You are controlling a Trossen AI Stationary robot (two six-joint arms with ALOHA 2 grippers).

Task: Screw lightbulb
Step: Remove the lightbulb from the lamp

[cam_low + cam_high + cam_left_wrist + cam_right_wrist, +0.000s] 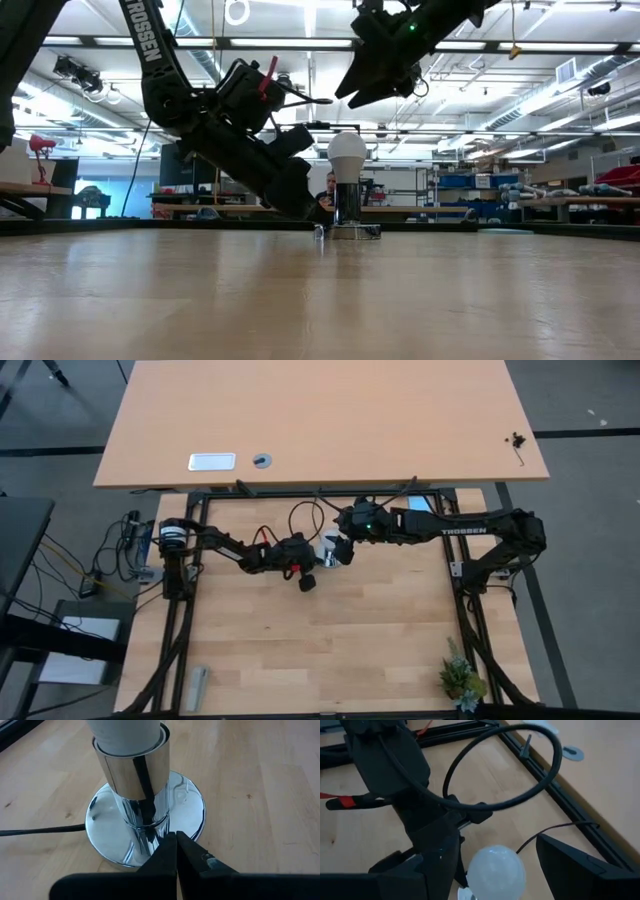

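Note:
The white lightbulb (347, 152) stands upright in the chrome socket tube (134, 770) of a round mirror-bright lamp base (192, 800), which rests flat on the wooden table. My left gripper (176, 839) is shut, its tips down at the base beside the tube; in the low view it slants in low (300, 205). My right gripper (365, 95) hangs open above the bulb with a gap between them. In the right wrist view its fingers stand on either side of the bulb's dome (497, 867), touching nothing. My left gripper sets its shut fingertips on the top of the lamp base's flat disc (187, 827), right at the foot of the socket tube. The fingers come slanting down from the table's left. The base lies flat on the table with the bulb upright in it.
A thin black cord (40, 830) runs from the base across the table. A small plant (462, 680) stands at the near right corner and a grey object (197, 687) lies at the near left. A person (325, 190) shows far behind the lamp.

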